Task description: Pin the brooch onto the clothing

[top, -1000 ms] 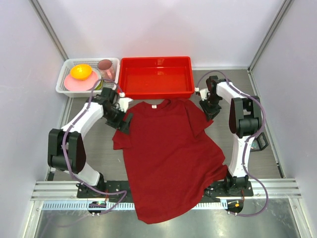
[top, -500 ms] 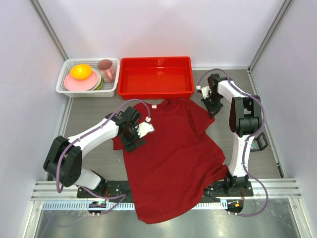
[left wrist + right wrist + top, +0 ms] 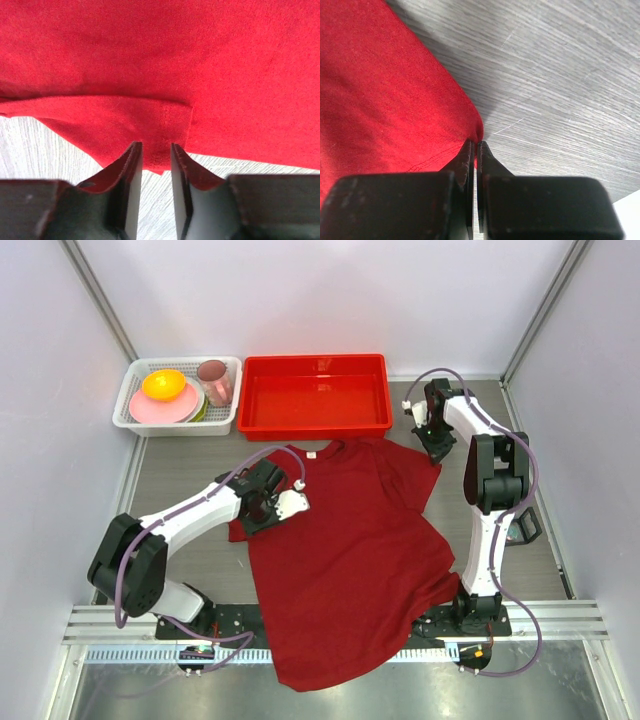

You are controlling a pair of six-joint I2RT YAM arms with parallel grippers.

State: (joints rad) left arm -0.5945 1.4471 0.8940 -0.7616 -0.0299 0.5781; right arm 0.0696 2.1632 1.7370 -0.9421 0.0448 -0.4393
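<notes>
Top external, arms reaching across T-shirt (image 3: 340, 560), left tool (image 3: 156, 147) parted astride sleeve, right tool (image 3: 474, 146) pinching other sleeve

**Dark red T-shirt (image 3: 345, 550) spread flat, collar at the top**

The short-sleeved shirt lies across the middle of the overhead view. Its collar points to the top and has a small white label (image 3: 312, 454) inside. The hem reaches the lower centre. The left-hand sleeve shows a fold along its edge. The sleeve at upper right is drawn out to a point.
</notes>
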